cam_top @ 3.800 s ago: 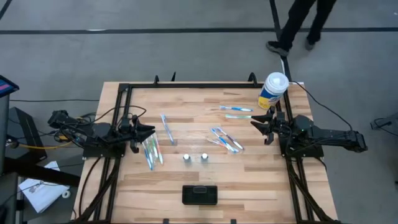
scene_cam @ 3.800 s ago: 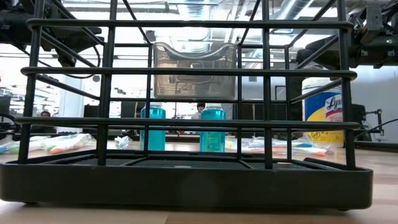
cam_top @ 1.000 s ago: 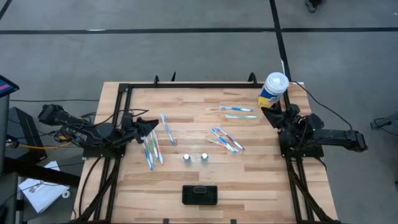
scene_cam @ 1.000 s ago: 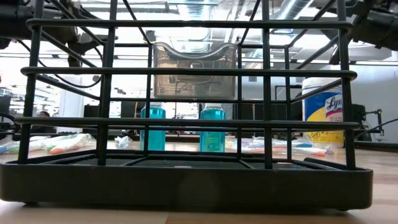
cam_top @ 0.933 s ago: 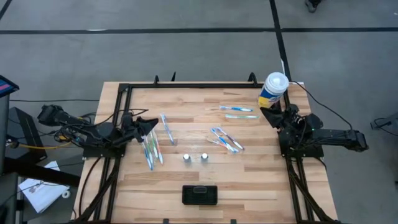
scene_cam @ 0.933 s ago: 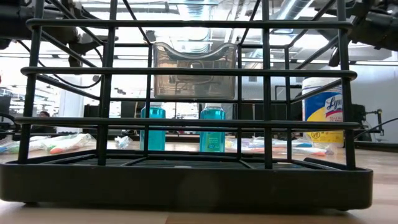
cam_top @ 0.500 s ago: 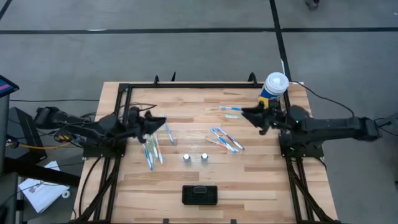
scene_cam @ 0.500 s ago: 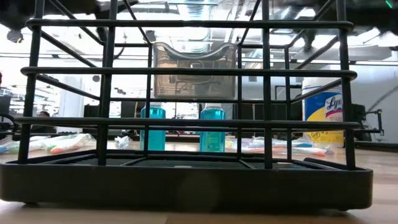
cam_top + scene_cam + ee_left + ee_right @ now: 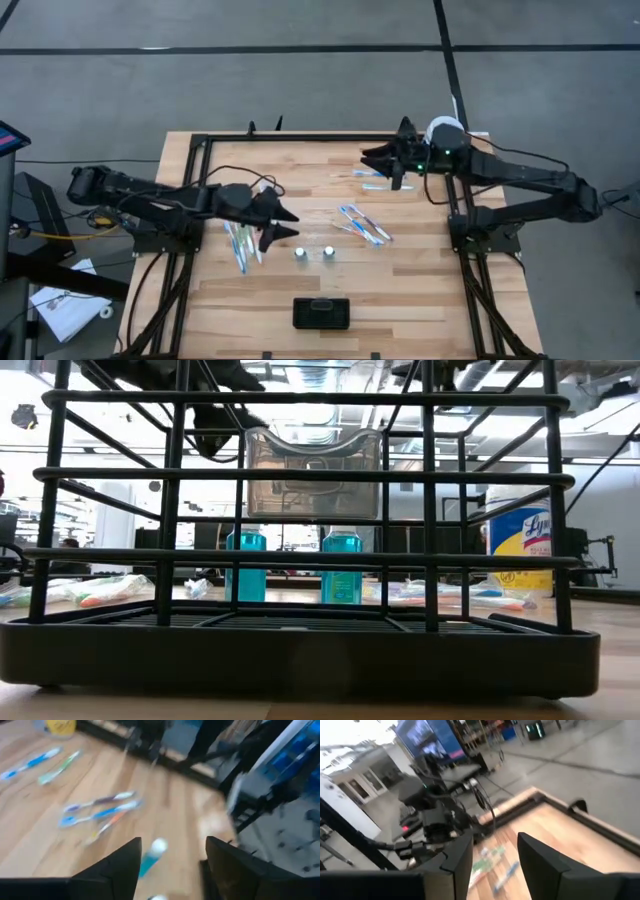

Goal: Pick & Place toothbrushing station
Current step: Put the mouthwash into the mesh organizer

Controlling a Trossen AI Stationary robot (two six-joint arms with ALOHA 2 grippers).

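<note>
Two blue bottles (image 9: 296, 568) behind empty black rack (image 9: 300, 510).

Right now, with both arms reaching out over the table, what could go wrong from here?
The left gripper, open, hangs right beside the two small bottles; a low sweep could topple them. The right gripper is over the toothbrushes near the wipes canister and could scatter them. Neither arm is near the toothbrushing station at the front edge.

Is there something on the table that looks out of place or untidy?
Yes. The toothbrushes lie scattered flat in loose groups across the table, pointing different ways, and none is in the black toothbrushing station at the near edge. Nothing looks spilled or damaged.
</note>
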